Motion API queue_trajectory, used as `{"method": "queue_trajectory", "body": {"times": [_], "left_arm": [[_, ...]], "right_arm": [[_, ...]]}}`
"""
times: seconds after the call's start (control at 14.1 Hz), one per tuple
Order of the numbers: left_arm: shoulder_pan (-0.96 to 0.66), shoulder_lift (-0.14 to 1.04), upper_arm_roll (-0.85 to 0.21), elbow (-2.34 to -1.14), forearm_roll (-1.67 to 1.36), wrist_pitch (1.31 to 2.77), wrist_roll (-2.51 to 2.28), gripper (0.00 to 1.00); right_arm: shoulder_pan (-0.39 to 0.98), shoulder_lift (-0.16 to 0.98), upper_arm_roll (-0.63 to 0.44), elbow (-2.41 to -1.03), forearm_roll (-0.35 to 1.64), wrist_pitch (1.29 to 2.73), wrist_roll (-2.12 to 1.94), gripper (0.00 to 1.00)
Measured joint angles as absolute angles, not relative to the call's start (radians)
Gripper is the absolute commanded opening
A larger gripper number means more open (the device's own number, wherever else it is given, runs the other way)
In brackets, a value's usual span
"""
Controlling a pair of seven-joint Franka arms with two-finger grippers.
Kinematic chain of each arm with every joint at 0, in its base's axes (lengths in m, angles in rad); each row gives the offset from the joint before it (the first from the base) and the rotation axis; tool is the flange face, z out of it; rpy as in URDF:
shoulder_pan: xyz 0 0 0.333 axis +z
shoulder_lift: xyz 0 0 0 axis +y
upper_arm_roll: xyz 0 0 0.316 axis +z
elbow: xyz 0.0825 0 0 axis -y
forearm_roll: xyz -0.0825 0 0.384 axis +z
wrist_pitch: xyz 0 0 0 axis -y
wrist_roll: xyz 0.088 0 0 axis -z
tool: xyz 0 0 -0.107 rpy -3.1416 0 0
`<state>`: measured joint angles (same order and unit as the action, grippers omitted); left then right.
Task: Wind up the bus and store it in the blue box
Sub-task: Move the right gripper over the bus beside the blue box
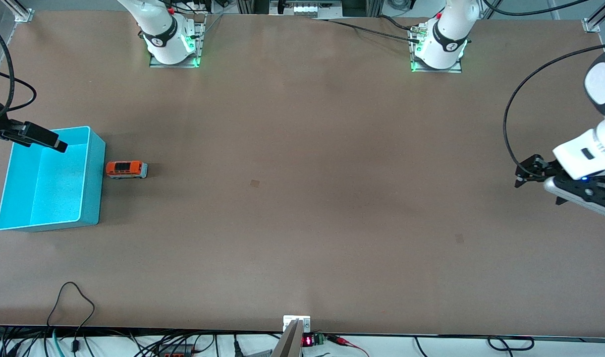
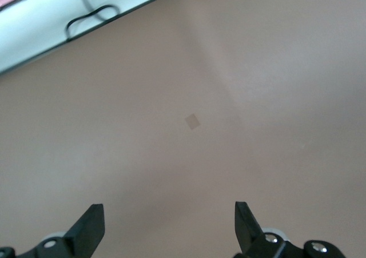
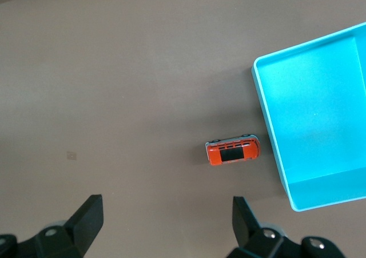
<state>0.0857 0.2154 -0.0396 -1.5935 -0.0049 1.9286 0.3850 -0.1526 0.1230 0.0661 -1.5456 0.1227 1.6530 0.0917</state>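
Note:
The bus (image 1: 126, 169) stands on its wheels on the table, just beside the blue box (image 1: 95, 184) on the side toward the left arm's end. The box is open-topped and has nothing in it. My right gripper (image 1: 54, 142) is up in the air over the box's edge farthest from the front camera. The right wrist view shows it (image 3: 166, 218) open and empty, with the bus (image 3: 233, 151) and the box (image 3: 314, 109) well below. My left gripper (image 1: 537, 193) is moving over the table's left-arm end, and the left wrist view shows it (image 2: 170, 223) open and empty over bare table.
A small dark patch (image 1: 254, 183) marks the table's middle and also shows in the right wrist view. A second patch (image 1: 459, 238) lies nearer the front camera. Cables (image 1: 74, 317) lie along the table's front edge.

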Motion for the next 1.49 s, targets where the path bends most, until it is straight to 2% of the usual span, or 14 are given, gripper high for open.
{"method": "queue_trajectory", "body": {"times": [0.28, 0.71, 1.49], "left_arm": [[0.071, 0.185, -0.024, -1.533, -0.005, 1.799, 0.098, 1.0], [0.053, 0.117, -0.017, -1.533, -0.027, 1.715, -0.065, 1.0], [0.058, 0.02, -0.013, -1.673, -0.027, 1.712, -0.035, 1.0]], "right_arm": [[-0.152, 0.125, 0.068, -1.546, 0.123, 1.653, 0.092, 1.0], [-0.15, 0.139, 0.079, -1.546, 0.129, 1.652, 0.092, 1.0], [-0.092, 0.165, 0.085, -1.548, 0.134, 1.643, 0.091, 1.0]]}}
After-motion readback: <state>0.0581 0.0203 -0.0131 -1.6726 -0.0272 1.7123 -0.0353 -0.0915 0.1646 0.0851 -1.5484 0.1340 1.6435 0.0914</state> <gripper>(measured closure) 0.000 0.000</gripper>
